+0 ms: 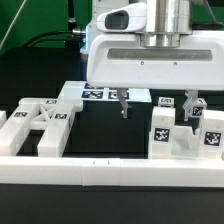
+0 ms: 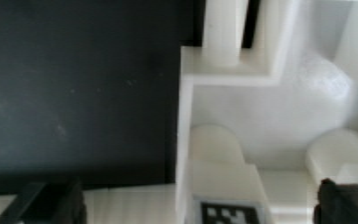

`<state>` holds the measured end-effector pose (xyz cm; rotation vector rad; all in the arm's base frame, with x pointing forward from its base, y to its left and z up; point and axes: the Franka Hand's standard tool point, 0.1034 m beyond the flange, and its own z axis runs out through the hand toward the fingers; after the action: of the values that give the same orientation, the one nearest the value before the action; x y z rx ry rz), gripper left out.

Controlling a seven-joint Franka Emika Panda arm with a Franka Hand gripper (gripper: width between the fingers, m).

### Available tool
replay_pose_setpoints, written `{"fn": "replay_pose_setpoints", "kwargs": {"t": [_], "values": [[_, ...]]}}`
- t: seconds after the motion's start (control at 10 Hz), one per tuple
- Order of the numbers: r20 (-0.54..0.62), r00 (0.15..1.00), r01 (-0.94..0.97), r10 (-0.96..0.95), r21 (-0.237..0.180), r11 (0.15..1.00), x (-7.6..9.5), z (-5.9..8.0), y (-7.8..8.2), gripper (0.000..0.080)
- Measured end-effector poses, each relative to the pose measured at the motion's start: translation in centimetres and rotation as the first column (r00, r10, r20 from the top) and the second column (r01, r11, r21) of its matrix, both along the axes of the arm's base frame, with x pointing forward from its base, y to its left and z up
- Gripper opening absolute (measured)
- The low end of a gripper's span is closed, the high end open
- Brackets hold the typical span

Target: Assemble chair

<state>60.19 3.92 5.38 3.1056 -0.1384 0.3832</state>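
My gripper hangs wide open with nothing in its grasp. Its two dark fingers are spread far apart above a black table.

In the exterior view, the chair lies in loose white blocky parts with black-and-white square tags, in two groups. One group of chair parts stands on the exterior view's right. One of my fingers is just over it and the other hangs beside it over bare table. I cannot tell whether either finger touches a part. The second group of chair parts lies on the exterior view's left, well apart from my gripper.

Behind my fingers, the marker board lies flat on the table. A long low white border rail runs along the near edge.

In the wrist view, my fingertips frame a rounded white part. More white chair parts lie beyond it, beside dark table.
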Motion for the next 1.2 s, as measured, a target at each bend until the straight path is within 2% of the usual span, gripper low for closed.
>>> {"fn": "replay_pose_setpoints", "kwargs": {"t": [0.1, 0.4, 0.7, 1.2], "values": [[0.003, 1.000, -0.002, 0.002, -0.013, 1.000, 0.1, -1.1, -0.1, 0.0648], [-0.002, 1.000, -0.005, 0.005, -0.031, 0.999, 0.5, -3.0, -0.4, 0.0648], [-0.002, 1.000, -0.006, 0.006, -0.047, 0.999, 0.1, -4.4, -0.7, 0.0648], [-0.005, 1.000, 0.001, -0.002, -0.046, 0.999, -0.1, -4.7, -0.4, 0.0622]]}}
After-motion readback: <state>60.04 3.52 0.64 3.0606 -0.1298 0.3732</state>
